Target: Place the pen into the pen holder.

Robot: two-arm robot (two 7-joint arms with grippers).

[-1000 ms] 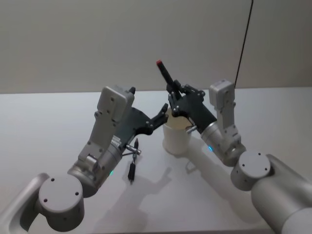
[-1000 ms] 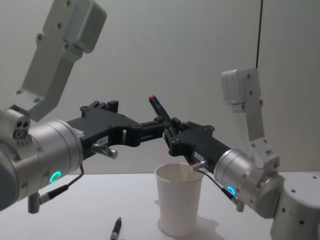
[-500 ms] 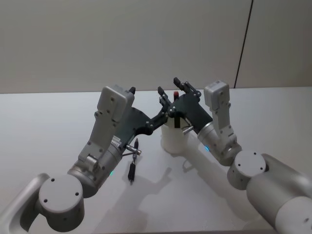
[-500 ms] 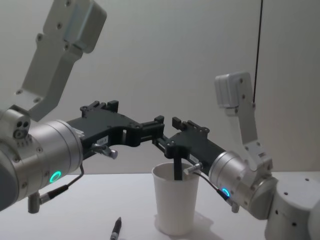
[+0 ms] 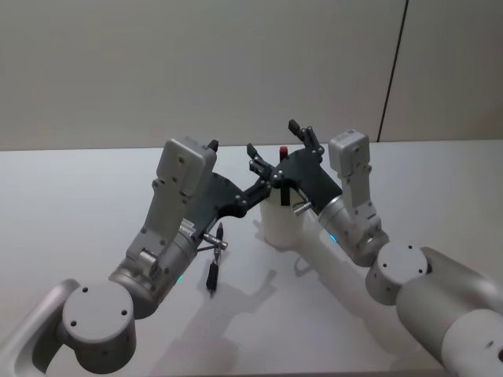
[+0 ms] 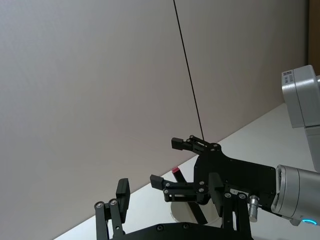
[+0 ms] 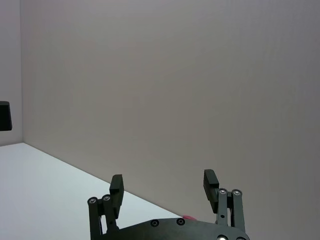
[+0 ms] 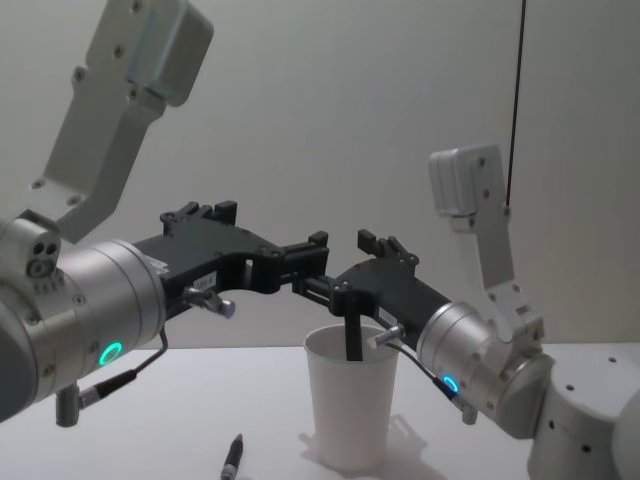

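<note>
The pen (image 5: 283, 192), black with a red end (image 8: 352, 335), stands tilted inside the pen holder (image 5: 281, 228), a white paper cup (image 8: 348, 410) at mid-table. Its red tip pokes above the rim (image 6: 176, 170) (image 7: 189, 218). My right gripper (image 5: 277, 149) (image 8: 352, 266) (image 7: 163, 180) hovers just over the cup, open, with its fingers apart from the pen. Close beside the cup on its left, my left gripper (image 5: 255, 191) (image 8: 312, 262) (image 6: 169, 186) is also open and holds nothing.
A second black pen (image 5: 211, 276) (image 8: 233, 458) lies on the white table (image 5: 71, 204) under the left arm, near the front left of the cup. A plain wall stands behind the table.
Earlier the right gripper held the pen above the cup. It let go, the pen dropped into the cup, and the fingers spread wider. The left arm stayed still.
</note>
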